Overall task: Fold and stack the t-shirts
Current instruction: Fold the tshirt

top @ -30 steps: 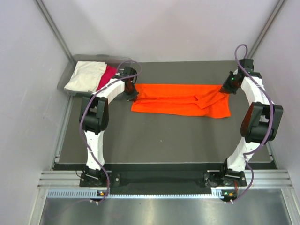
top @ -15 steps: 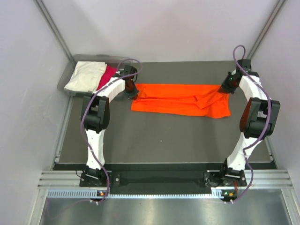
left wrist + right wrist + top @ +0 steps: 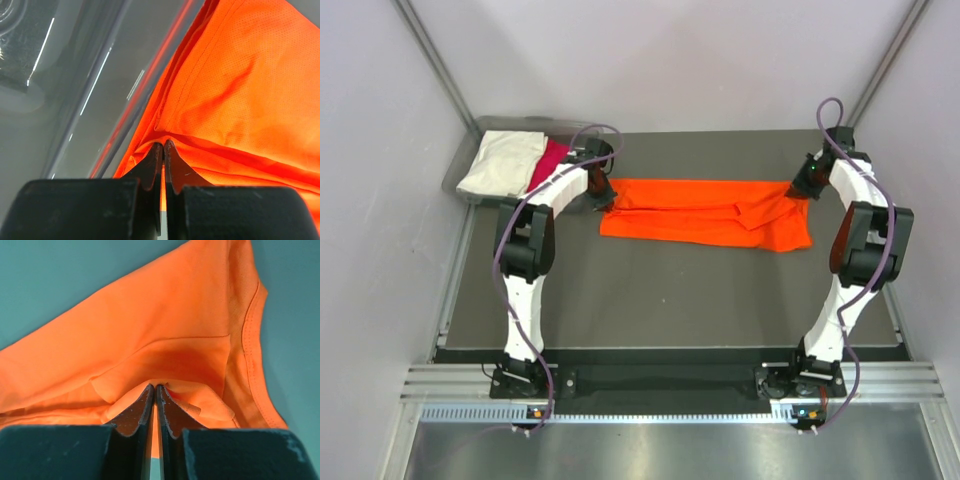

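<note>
Pinching orange t-shirt: left gripper clamped on its left end, right gripper clamped on right end.

Left arm, right arm were finished white, black-jointed, purple-cabled; left gripper, right gripper were moulded black.

Both arms reach far forward, elbows bowed outward. Left gripper sits at 11 o'clock of the top view, right gripper at 2 o'clock. Each has its jaws pressed together, pinching a fold of the orange t-shirt.
</note>
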You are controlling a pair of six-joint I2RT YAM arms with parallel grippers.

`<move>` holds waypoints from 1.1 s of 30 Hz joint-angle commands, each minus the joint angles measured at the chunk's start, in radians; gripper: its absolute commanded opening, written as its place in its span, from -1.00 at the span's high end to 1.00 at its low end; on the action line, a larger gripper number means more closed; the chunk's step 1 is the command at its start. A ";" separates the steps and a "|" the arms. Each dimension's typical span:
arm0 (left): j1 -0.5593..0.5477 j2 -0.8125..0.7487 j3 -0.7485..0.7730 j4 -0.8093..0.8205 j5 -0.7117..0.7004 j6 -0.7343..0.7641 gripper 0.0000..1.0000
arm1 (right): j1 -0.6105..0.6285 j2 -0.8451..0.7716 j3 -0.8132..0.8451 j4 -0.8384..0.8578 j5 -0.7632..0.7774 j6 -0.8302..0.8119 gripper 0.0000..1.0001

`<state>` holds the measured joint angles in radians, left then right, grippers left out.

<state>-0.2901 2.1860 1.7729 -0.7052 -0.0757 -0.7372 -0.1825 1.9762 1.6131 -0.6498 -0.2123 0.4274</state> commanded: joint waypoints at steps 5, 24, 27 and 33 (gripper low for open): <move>0.012 0.009 0.034 -0.033 -0.068 0.015 0.85 | -0.009 0.042 0.059 0.033 -0.003 -0.006 0.70; -0.155 -0.407 -0.340 0.226 0.118 0.177 0.35 | -0.112 -0.387 -0.387 -0.053 0.107 -0.055 -0.50; -0.162 -0.320 -0.297 0.254 0.204 0.197 0.41 | -0.164 -0.419 -0.499 0.004 0.021 -0.036 -0.47; -0.136 -0.158 -0.211 0.201 0.197 0.232 0.43 | -0.221 -0.387 -0.573 0.099 -0.087 -0.052 -0.58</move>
<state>-0.4469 1.9892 1.4982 -0.5091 0.0860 -0.5426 -0.3946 1.5917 1.0370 -0.6724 -0.2070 0.3786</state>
